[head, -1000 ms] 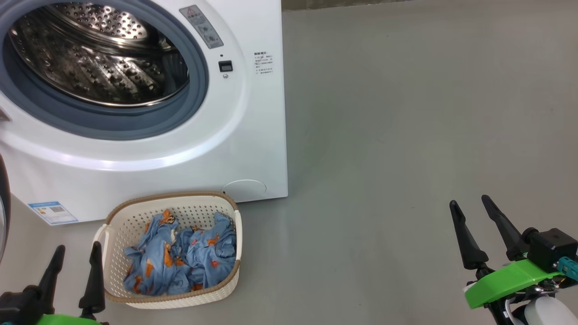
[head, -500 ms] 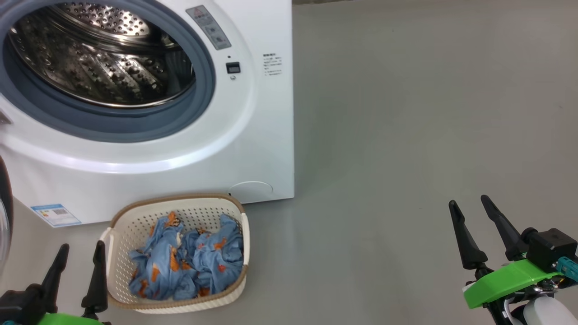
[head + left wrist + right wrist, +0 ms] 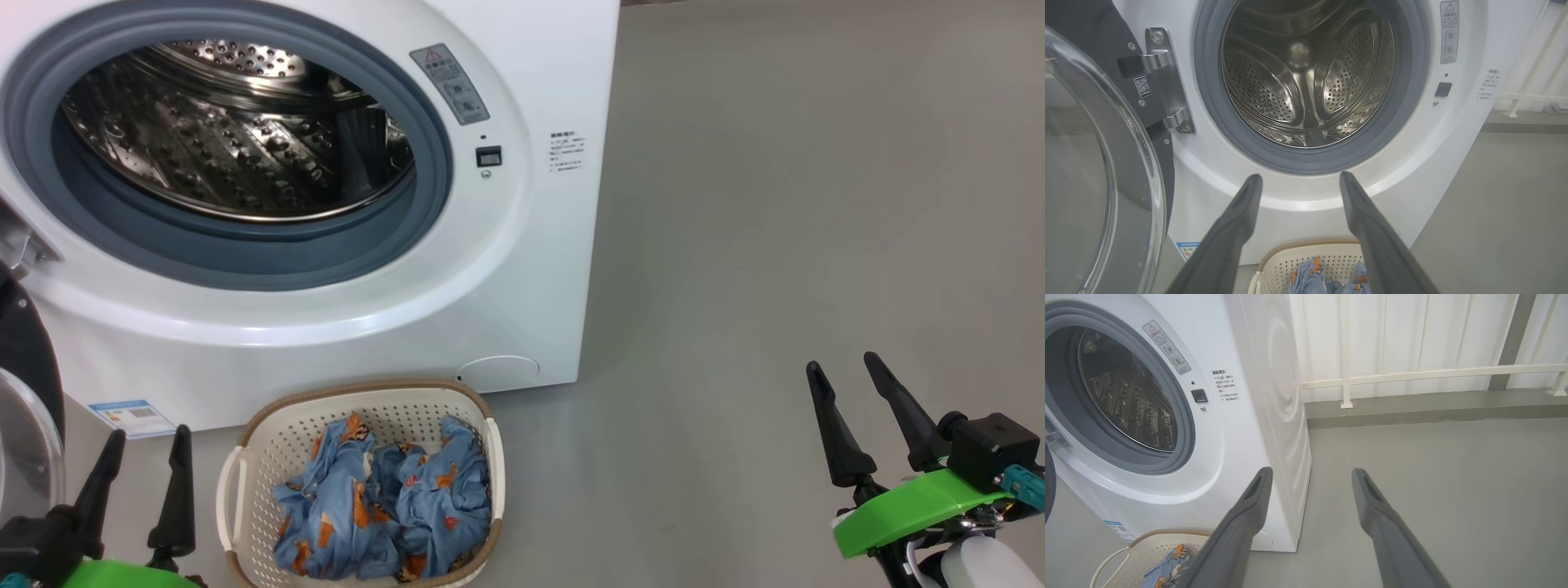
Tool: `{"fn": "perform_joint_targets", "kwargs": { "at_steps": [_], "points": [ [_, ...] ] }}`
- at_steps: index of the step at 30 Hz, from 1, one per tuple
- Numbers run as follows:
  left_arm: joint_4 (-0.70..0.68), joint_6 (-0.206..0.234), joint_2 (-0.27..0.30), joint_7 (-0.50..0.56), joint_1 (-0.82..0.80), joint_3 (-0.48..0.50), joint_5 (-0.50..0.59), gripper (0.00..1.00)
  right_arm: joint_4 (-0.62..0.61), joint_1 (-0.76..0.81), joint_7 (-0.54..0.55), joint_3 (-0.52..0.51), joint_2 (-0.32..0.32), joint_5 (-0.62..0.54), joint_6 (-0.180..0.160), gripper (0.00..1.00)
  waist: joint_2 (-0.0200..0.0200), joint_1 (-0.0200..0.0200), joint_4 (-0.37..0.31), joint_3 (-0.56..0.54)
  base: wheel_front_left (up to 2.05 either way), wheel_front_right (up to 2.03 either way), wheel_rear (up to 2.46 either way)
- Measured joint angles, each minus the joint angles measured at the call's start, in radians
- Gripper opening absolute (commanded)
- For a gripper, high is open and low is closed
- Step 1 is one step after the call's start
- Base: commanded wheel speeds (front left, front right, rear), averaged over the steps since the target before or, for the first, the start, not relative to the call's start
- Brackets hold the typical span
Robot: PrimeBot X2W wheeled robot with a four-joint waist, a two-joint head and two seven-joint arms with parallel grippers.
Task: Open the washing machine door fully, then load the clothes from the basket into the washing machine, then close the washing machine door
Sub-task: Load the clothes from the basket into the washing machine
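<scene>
The white washing machine stands with its steel drum exposed. Its door is swung open to the left, black rim and clear glass bowl showing. On the floor in front sits the cream basket holding the blue printed clothes. My left gripper is open and empty, just left of the basket. Far to the right over bare floor, my right gripper is also open and empty.
Grey floor spreads wide to the right of the machine. A white panelled wall with a low rail and a raised kerb runs behind. The door hinge is at the opening's left.
The head view has shifted, so machine and basket sit further right and lower in the picture, and more of the door shows at left. Both grippers stay open and barely move within that view.
</scene>
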Motion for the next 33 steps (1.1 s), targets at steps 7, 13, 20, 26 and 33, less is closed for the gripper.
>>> {"fn": "perform_joint_targets", "kwargs": {
  "at_steps": [7, 13, 20, 26, 33],
  "points": [
    [-0.004, 0.0, 0.0, 0.0, 0.0, -0.008, 0.0, 1.0, 0.0, 0.0, 0.0, -0.001, 0.001, 0.0, 0.0, 1.0, 0.0, 0.0, 0.0, 0.006, 0.04, -0.09, 0.06],
    [0.013, 0.0, -0.003, 0.0, 0.0, -0.017, 0.0, 1.0, -0.001, 0.0, 0.0, -0.002, 0.007, -0.001, 0.0, 1.0, -0.0001, 0.0, -0.001, 0.013, 0.0, 0.0, 0.0],
    [0.075, 0.0, -0.017, 0.0, -0.011, -0.038, -0.002, 1.0, -0.009, -0.012, 0.0, 0.0, 0.013, -0.001, 0.0, 1.0, 0.0, 0.0, -0.006, 0.041, 0.0, 0.0, 0.0],
    [0.177, 0.0, -0.035, 0.0, -0.071, -0.068, -0.012, 1.0, -0.018, -0.051, 0.0, 0.006, 0.027, -0.005, 0.0, 1.0, 0.0, 0.0, -0.011, 0.092, 0.0, 0.0, 0.0],
    [0.355, 0.0, -0.038, 0.0, -0.209, -0.112, -0.047, 1.0, -0.03, -0.125, 0.0, 0.02, 0.044, -0.04, 0.0, 1.0, 0.0, 0.0, -0.018, 0.179, 0.0, 0.0, 0.0]
  ]
}}
